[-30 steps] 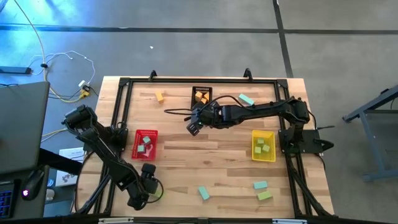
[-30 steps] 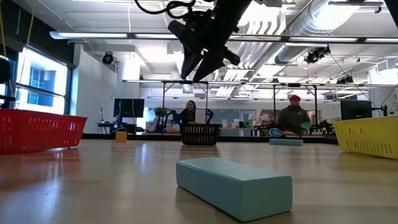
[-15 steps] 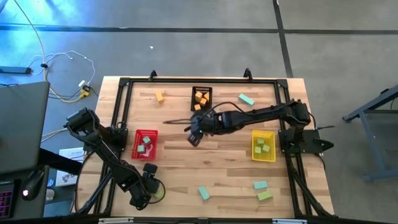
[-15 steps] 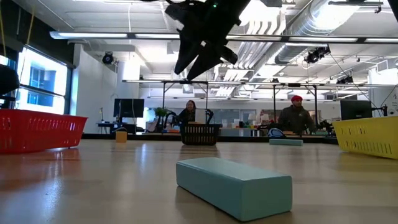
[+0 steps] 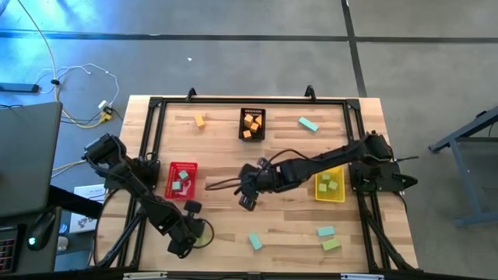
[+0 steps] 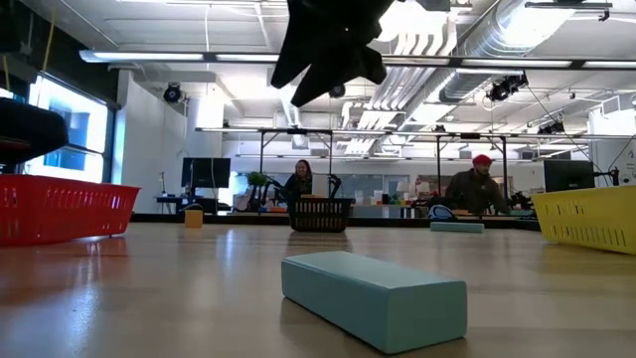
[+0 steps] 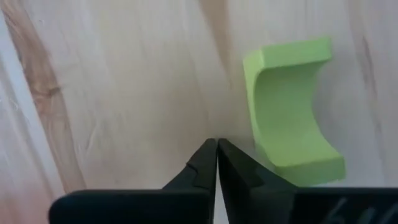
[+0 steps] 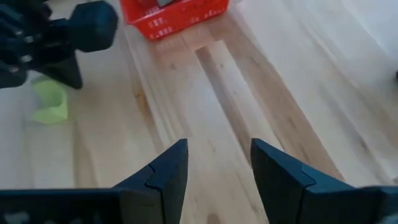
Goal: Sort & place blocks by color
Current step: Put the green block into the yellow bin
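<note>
The left tool [image 5: 185, 243] sits low at the near-left corner of the surface [image 5: 226, 210], and from above its dark body hides most of the light green arch block [image 7: 291, 115] beside it; the left wrist view shows its fingers clenched tip to tip on nothing, the arch lying on the wood just beside them. The right tool [image 5: 247, 201] hangs over the middle of the surface, its fingers parted with only bare wood between them, grasping nothing; in the low view its dark shape is cut off by the upper edge. Three mesh baskets stand on the surface: a red basket [image 5: 173, 169] at the left holding two pale teal blocks, a black basket [image 5: 241, 123] at the far edge with orange blocks inside, and a yellow basket [image 5: 318, 193] at the right with light green blocks. Loose blocks number six: an orange cube [image 5: 200, 120] far left, a teal bar [image 5: 308, 124] far right, a teal block [image 5: 254, 241] near the front edge, a mint bar [image 5: 325, 231] and a green bar [image 5: 331, 244] at the front right, and the arch. Open wood lies between the red basket and the right tool.
</note>
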Motion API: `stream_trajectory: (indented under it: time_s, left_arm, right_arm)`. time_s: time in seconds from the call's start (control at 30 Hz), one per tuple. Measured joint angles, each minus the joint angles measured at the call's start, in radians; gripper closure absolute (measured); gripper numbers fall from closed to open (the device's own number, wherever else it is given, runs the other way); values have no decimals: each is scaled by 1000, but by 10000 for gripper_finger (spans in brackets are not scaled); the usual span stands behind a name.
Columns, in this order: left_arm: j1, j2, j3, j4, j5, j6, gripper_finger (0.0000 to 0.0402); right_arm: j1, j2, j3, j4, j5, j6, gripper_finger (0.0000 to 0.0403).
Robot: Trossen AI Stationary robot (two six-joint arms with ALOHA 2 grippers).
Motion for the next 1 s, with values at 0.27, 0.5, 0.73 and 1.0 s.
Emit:
stream_trajectory:
  time_s: [0.27, 0.5, 0.73, 1.0]
  left_arm:
    - [63, -3, 0, -8, 67, -27, 379]
    - [130, -6, 0, -12, 174, -20, 328]
    - [150, -16, 14, -59, 217, 7, 269]
    - [148, -17, 113, -186, 210, 31, 250]
  right_arm:
    - [30, 0, 0, 0, 1, 8, 244]
    - [29, 0, 0, 0, 18, 8, 244]
    - [29, 0, 0, -34, 54, 8, 244]
    - [29, 0, 0, -40, 59, 17, 244]
